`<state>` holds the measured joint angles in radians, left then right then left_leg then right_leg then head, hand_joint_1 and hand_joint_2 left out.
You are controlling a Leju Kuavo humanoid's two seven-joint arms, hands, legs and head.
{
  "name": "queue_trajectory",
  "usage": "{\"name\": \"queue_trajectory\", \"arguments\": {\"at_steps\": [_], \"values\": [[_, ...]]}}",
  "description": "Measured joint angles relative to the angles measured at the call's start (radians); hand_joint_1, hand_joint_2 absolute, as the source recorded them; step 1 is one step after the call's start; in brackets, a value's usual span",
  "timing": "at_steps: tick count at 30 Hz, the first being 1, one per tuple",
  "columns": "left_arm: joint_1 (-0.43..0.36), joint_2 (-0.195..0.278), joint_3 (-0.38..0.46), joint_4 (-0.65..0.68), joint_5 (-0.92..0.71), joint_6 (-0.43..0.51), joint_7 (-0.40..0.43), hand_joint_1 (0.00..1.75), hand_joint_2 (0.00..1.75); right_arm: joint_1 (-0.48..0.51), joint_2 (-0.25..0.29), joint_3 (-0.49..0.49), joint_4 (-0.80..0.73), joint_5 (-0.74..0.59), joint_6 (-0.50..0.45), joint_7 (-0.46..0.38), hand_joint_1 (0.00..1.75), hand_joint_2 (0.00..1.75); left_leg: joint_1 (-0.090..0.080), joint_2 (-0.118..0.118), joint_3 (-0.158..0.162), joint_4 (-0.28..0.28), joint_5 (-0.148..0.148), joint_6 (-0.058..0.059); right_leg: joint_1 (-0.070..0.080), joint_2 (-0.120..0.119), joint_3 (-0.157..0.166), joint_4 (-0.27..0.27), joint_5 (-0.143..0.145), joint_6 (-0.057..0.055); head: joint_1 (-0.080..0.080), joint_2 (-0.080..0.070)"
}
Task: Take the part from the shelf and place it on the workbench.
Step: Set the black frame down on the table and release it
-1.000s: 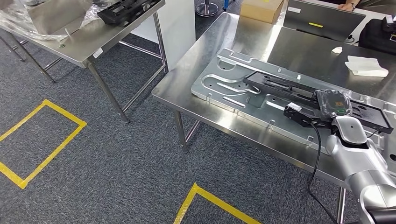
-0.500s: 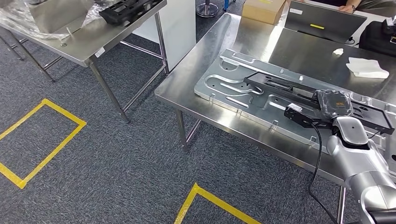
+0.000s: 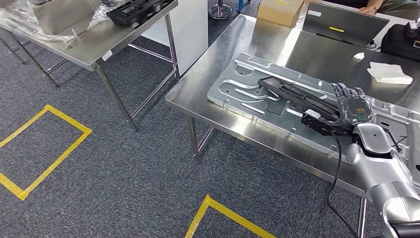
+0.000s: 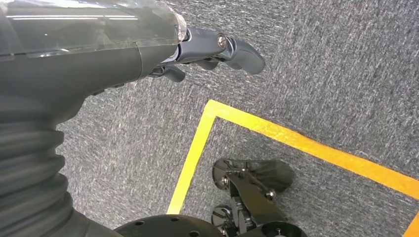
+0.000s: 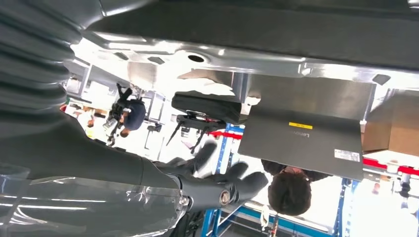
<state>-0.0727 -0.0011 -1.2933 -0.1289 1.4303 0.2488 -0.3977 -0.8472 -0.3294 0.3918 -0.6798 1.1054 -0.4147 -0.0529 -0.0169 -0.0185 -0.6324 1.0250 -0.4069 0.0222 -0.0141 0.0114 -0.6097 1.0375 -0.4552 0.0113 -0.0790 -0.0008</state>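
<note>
Right hand (image 3: 352, 106) raised over the counter (image 3: 218, 69), fingers spread, gripping nothing. Black part (image 3: 297, 94) flat on the silver plate (image 3: 237, 94) just left of that hand — touching or apart, hard to say. Left hand (image 4: 217, 49) low over the carpet, fingers seemingly loose and empty.

The right hand (image 3: 352, 106) covered the near end of the black part (image 3: 292, 94), so whether the fingers touched it or hung just above couldn't be told. Past the hand, the silver tray (image 3: 237, 89) ran off the picture's edge. Beyond it, the person (image 3: 376, 6) behind the laptop (image 3: 341, 22) was cropped to a hand and sleeve. Down by the floor, the left hand (image 4: 217, 49) had its fingers mostly tucked behind its own cover, so their set stayed unclear.
</note>
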Motion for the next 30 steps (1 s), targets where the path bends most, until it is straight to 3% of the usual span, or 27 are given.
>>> {"name": "queue_trajectory", "arguments": {"at_steps": [28, 30], "values": [[0.000, 0.000, -0.010, 0.000, -0.008, -0.006, -0.022, 0.00, 1.75, 0.018, 0.001, -0.014, -0.003, -0.016, -0.010, -0.004, 0.00, 0.00, 0.000, 0.000, 0.001, 0.001, 0.000, 0.000, 0.000, 0.000, 0.001, 0.000, 0.000, 0.000, 0.000, 0.000], [-0.001, 0.000, -0.010, 0.000, -0.002, -0.006, -0.033, 0.00, 0.87, 0.020, 0.001, -0.014, -0.004, -0.011, -0.010, -0.003, 0.00, 0.00, 0.000, 0.000, 0.001, 0.000, 0.000, 0.000, 0.000, 0.000, 0.001, 0.000, 0.000, 0.000, 0.000, 0.000]]}}
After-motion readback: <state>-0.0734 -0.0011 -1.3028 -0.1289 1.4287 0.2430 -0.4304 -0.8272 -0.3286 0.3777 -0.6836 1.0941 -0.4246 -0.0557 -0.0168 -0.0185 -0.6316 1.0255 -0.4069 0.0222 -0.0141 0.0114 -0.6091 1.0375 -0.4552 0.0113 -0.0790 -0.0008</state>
